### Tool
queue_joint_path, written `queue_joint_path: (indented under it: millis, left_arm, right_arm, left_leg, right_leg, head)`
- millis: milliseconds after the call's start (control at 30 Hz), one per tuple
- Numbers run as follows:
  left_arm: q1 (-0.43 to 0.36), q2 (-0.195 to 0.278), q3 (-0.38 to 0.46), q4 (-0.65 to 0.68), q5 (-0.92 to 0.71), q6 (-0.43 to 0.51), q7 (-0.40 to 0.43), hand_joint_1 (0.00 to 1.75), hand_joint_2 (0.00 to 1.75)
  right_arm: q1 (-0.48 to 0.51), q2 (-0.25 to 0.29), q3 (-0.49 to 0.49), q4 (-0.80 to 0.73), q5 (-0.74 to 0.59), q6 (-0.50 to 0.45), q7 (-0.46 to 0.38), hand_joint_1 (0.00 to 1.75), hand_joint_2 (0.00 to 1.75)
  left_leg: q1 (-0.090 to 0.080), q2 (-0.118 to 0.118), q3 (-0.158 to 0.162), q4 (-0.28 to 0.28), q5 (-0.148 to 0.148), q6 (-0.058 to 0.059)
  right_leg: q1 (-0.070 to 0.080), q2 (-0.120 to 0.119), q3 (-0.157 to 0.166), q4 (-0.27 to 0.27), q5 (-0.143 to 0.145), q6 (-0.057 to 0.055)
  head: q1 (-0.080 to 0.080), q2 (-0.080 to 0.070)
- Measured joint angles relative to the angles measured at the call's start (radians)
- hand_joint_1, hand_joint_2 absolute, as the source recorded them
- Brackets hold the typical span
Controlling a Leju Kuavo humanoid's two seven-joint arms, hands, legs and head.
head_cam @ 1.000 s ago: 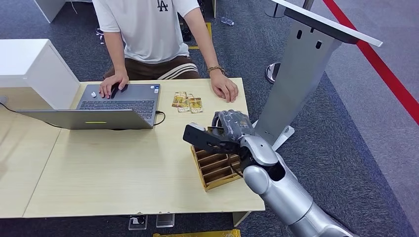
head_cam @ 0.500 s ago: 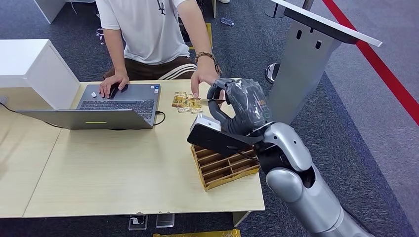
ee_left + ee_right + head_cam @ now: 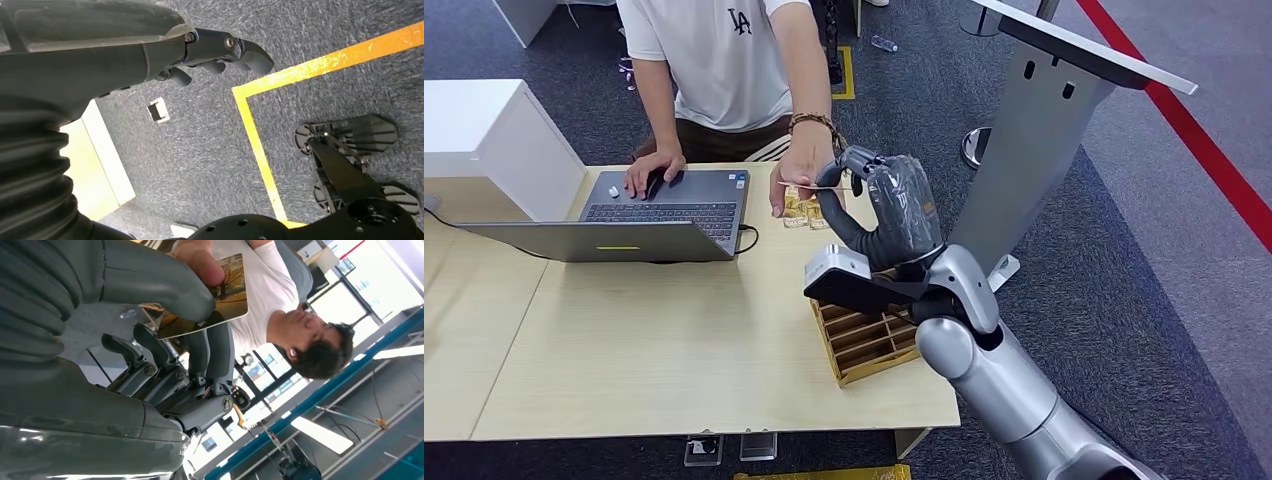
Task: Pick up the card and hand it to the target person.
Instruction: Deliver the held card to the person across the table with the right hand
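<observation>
The pale wooden surface (image 3: 674, 340) carries an open laptop (image 3: 624, 215) and a wooden slotted organiser (image 3: 869, 345), whose far end is hidden behind the right arm. A person (image 3: 724, 60), cut off at the shoulders in the head view, rests one hand on the laptop and reaches the other hand (image 3: 796, 180) to the card (image 3: 812, 186), edge-on there and hard to make out. The right wrist view shows its printed face (image 3: 210, 295), the right hand (image 3: 889, 205) pinching it between thumb and fingers (image 3: 212, 347) while the person's fingertip touches it. The left hand (image 3: 210, 52) hangs over carpet (image 3: 200, 150), fingers nearly straight, holding nothing.
</observation>
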Motion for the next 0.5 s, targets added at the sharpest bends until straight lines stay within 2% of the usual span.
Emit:
queue_joint_path:
  millis: [167, 200, 233, 267, 367, 400, 433, 500]
  left_arm:
    - [0.000, -0.001, -0.003, 0.000, 0.002, 0.001, 0.000, 0.00, 1.75]
    - [0.001, -0.001, -0.004, 0.000, 0.004, 0.001, 0.000, 0.00, 1.75]
    - [0.001, -0.001, -0.005, 0.000, 0.006, 0.000, 0.001, 0.00, 1.75]
    - [0.001, -0.001, -0.006, 0.000, 0.009, 0.000, 0.002, 0.00, 1.75]
    - [0.002, -0.001, -0.007, 0.000, 0.012, 0.001, 0.010, 0.00, 1.75]
    - [0.002, -0.001, -0.008, 0.000, 0.012, 0.002, 0.013, 0.00, 1.31]
    - [0.002, -0.001, -0.008, 0.000, 0.013, 0.003, 0.015, 0.00, 0.87]
    - [0.002, -0.001, -0.008, 0.000, 0.016, 0.007, 0.016, 0.00, 0.00]
  right_arm:
    - [-0.010, 0.035, 0.008, 0.103, -0.012, -0.010, -0.007, 1.66, 1.75]
    - [-0.012, 0.040, 0.009, 0.119, -0.013, -0.010, -0.007, 1.56, 1.75]
    - [-0.014, 0.046, 0.009, 0.136, -0.012, -0.010, -0.007, 1.43, 1.75]
    - [-0.016, 0.051, 0.010, 0.151, -0.012, -0.009, -0.007, 1.22, 1.75]
    - [-0.019, 0.063, 0.013, 0.189, -0.011, -0.008, -0.005, 0.31, 1.75]
    - [-0.019, 0.067, 0.014, 0.200, -0.011, -0.007, -0.004, 0.10, 1.75]
    - [-0.019, 0.070, 0.014, 0.211, -0.012, -0.006, -0.003, 0.00, 1.75]
    - [-0.019, 0.074, 0.014, 0.228, -0.015, -0.001, -0.001, 0.00, 1.75]
  left_leg:
    - [0.000, 0.000, 0.000, 0.000, 0.000, 0.000]
    - [0.000, 0.000, 0.000, 0.000, 0.000, 0.000]
    - [0.000, 0.000, 0.000, 0.000, 0.000, 0.000]
    - [0.000, 0.000, 0.000, 0.000, 0.000, 0.000]
    - [0.000, 0.000, 0.000, 0.000, 0.000, 0.000]
    - [0.000, 0.000, 0.000, 0.000, 0.000, 0.000]
    - [0.000, 0.000, 0.000, 0.000, 0.000, 0.000]
    - [0.000, 0.000, 0.000, 0.000, 0.000, 0.000]
  right_leg:
    - [0.000, 0.000, 0.000, 0.000, 0.000, 0.000]
    - [0.000, 0.000, 0.000, 0.000, 0.000, 0.000]
    - [0.000, 0.000, 0.000, 0.000, 0.000, 0.000]
    - [0.000, 0.000, 0.000, 0.000, 0.000, 0.000]
    - [0.000, 0.000, 0.000, 0.000, 0.000, 0.000]
    - [0.000, 0.000, 0.000, 0.000, 0.000, 0.000]
    - [0.000, 0.000, 0.000, 0.000, 0.000, 0.000]
    - [0.000, 0.000, -0.001, 0.000, 0.000, 0.000]
  head:
    - [0.000, 0.000]
    - [0.000, 0.000]
    - [0.000, 0.000]
    - [0.000, 0.000]
    - [0.000, 0.000]
    - [0.000, 0.000]
    - [0.000, 0.000]
    - [0.000, 0.000]
